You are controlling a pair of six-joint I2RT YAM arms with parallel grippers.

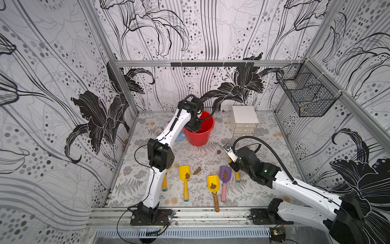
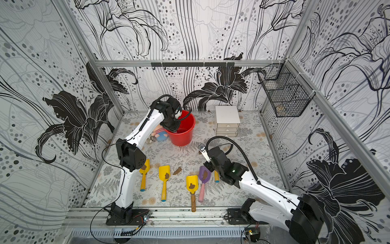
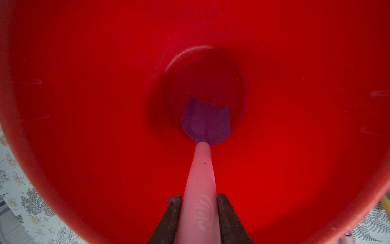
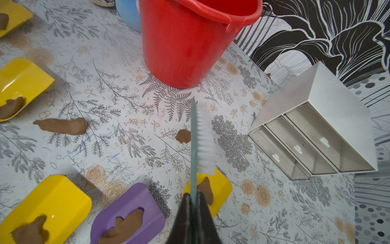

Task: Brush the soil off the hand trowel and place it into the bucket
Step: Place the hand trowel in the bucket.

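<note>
Left gripper (image 3: 199, 197) partly open, opening around the trowel (image 3: 205, 124) handle. The blade looks clean and sits low inside the bucket (image 3: 84, 84), near its floor. Right gripper (image 4: 193, 197) fully closed on brush (image 4: 203, 139).

Risk: the handle snags a finger on withdrawal and tips the bucket.

Writing: cursive script on the handle, illegible.

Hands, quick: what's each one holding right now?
Left hand: opening around the pink-handled purple plastic trowel inside the round red bucket.
Right hand: closed on the teal white-bristled brush.
</note>
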